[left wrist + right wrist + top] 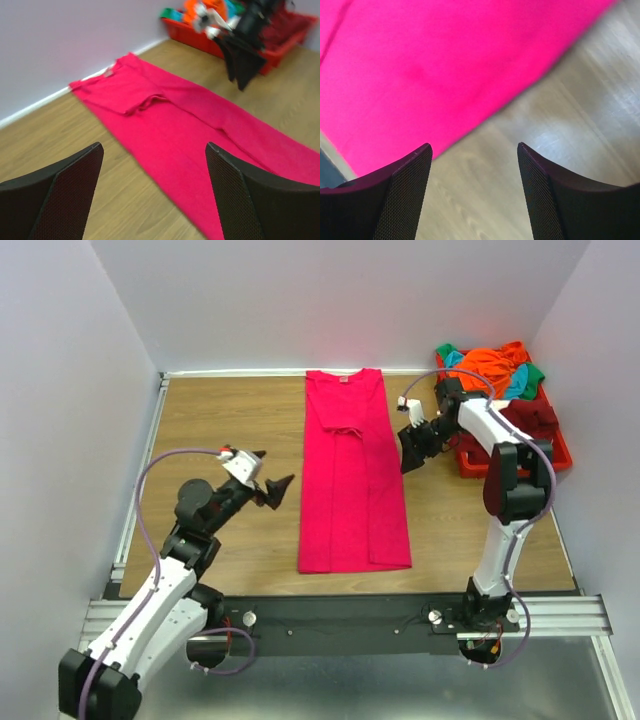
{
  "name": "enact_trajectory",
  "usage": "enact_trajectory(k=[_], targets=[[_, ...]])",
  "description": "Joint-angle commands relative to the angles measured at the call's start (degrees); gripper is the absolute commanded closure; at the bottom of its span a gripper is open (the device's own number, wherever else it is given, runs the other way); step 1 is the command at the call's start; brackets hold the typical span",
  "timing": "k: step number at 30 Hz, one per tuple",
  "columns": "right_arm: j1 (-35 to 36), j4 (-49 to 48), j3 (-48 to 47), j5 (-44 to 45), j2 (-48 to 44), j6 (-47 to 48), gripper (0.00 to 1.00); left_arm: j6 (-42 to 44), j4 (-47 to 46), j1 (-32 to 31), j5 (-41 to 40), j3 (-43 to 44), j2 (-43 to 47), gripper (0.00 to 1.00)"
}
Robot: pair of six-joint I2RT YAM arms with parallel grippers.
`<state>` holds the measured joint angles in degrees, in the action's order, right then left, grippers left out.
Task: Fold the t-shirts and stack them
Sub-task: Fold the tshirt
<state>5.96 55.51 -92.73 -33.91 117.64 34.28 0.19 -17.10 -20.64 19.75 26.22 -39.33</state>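
Left gripper (274, 480) and right gripper (414, 447), one on each of the two arms, both have their fingers spread apart with nothing between them. The left is off the left side of the magenta t-shirt (352, 480), well apart from it. The right is just beside the shirt's right edge.

One wooden table (220, 420) lies under the shirt and reaches out on both sides of it. One magenta t-shirt lies flat, its sides folded in to make a narrow strip. Its long axis runs from the arms' bases toward the far wall, with the collar at the far end and the hem nearest the bases.

One red bin (552, 448) stands to the right of the shirt, level with its collar half and partly covered by the right arm. The heaped t-shirts (497, 365) in it show orange, teal, green and dark maroon. How many garments there are cannot be told.

The right wrist view is blurred and shows only the shirt's edge and wood. The left wrist view cuts off the hem.
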Motion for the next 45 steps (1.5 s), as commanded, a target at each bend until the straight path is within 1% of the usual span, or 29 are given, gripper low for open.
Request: enact_trajectory(k=[1, 3, 4, 5, 6, 7, 8, 9, 10, 11, 13, 14, 15, 16, 18, 19, 20, 22, 25, 26, 30, 31, 35, 36, 40, 43, 45], targets=[[2.4, 5.4, 4.9, -3.7, -10.7, 11.1, 0.24, 15.9, -2.5, -8.0, 2.3, 0.4, -1.3, 0.11], [3.5, 3.5, 8.2, -3.4, -14.4, 11.9, 0.23, 24.2, 0.8, -13.2, 2.3, 0.4, -0.7, 0.11], [4.9, 2.1, 12.4, -3.7, -19.0, 14.2, 0.23, 31.8, 2.1, -14.8, 2.7, 0.2, -0.2, 0.1], [5.6, 1.1, 14.6, -4.7, -21.3, 15.5, 0.23, 35.6, 5.5, -15.7, 3.3, 0.1, 0.2, 0.09], [7.3, 0.3, 17.4, -5.8, -23.9, 17.2, 0.21, 41.8, 7.3, -17.4, 4.9, -0.1, 1.3, 0.09], [8.1, -1.4, 19.9, -7.0, -26.4, 20.8, 0.18, 43.4, 8.8, -18.1, 5.4, -0.5, 1.9, 0.09], [9.0, -2.4, 26.0, -9.7, -31.6, 22.5, 0.13, 44.4, 10.8, -18.9, 5.0, -0.9, 2.3, 0.08], [10.3, -4.1, 29.1, -10.6, -34.1, 23.1, 0.08, 44.7, 11.4, -19.9, 4.3, -1.3, 3.7, 0.07], [13.2, -9.2, 32.2, -10.7, -36.4, 21.7, 0.0, 45.8, 12.8, -21.8, 4.2, -2.3, 4.3, 0.07], [17.7, -12.2, 38.9, -8.6, -41.0, 20.4, 0.0, 46.2, 13.5, -23.2, 4.2, -2.8, 5.6, 0.06], [22.3, -17.5, 44.5, -4.3, -44.9, 17.8, 0.0, 47.4, 15.2, -25.6, 2.5, -3.7, 6.5, 0.07], [23.5, -20.8, 46.7, -3.3, -46.4, 16.1, 0.0, 47.3, 16.5, -28.6, 1.2, -4.4, 7.0, 0.07], [23.8, -21.7, 49.7, -3.9, -48.3, 16.1, 0.0, 47.5, 17.0, -30.0, -1.0, -4.8, 7.2, 0.09], [24.0, -22.0, 50.9, -3.7, -49.2, 15.7, 0.0, 47.3, 17.0, -31.5, -1.8, -4.8, 6.9, 0.09], [25.3, -22.1, 53.9, -1.8, -51.5, 16.2, 0.0, 47.5, 19.4, -35.2, -2.3, -4.9, 4.7, 0.12], [27.1, -21.9, 54.7, -0.9, -52.0, 16.3, 0.0, 47.5, 19.3, -36.4, -2.7, -4.8, 3.6, 0.16], [28.0, -21.6, 55.3, 0.8, -52.2, 16.5, 0.0, 47.7, 19.4, -39.4, -4.8, -4.7, 0.8, 0.17], [30.4, -21.4, 56.9, 2.5, -52.4, 17.3, 0.0, 47.9, 19.9, -42.2, -6.8, -4.2, -2.2, 0.2], [33.1, -21.5, 57.9, 5.2, -52.6, 18.0, 0.0, 47.8, 19.7, -45.6, -7.6, -4.1, -6.5, 0.22], [33.7, -21.5, 58.2, 5.6, -52.7, 18.4, 0.01, 47.5, 19.4, -46.0, -7.6, -4.1, -7.2, 0.22], [35.7, -21.5, 59.0, 7.9, -53.3, 18.9, 0.01, 48.6, 19.7, -47.2, -8.4, -4.3, -10.8, 0.3], [36.1, -21.5, 59.2, 8.2, -53.4, 19.2, 0.01, 48.8, 19.9, -47.6, -8.8, -4.5, -11.4, 0.31], [36.8, -20.3, 58.3, 11.3, -53.0, 20.9, 0.0, 50.3, 20.3, -49.2, -11.1, -5.6, -14.3, 0.38], [36.8, -20.4, 58.6, 11.8, -52.9, 21.6, 0.0, 50.8, 20.2, -49.4, -13.0, -5.8, -14.8, 0.39], [36.8, -22.7, 61.5, 15.2, -52.3, 23.2, 0.0, 52.2, 21.1, -49.6, -16.2, -6.3, -15.2, 0.4], [36.8, -23.7, 62.3, 16.8, -52.0, 23.7, 0.0, 53.7, 23.5, -49.7, -17.0, -5.9, -16.3, 0.39], [36.8, -24.1, 62.7, 16.8, -51.8, 24.0, 0.02, 54.0, 24.6, -49.6, -16.1, -5.2, -18.1, 0.38]])
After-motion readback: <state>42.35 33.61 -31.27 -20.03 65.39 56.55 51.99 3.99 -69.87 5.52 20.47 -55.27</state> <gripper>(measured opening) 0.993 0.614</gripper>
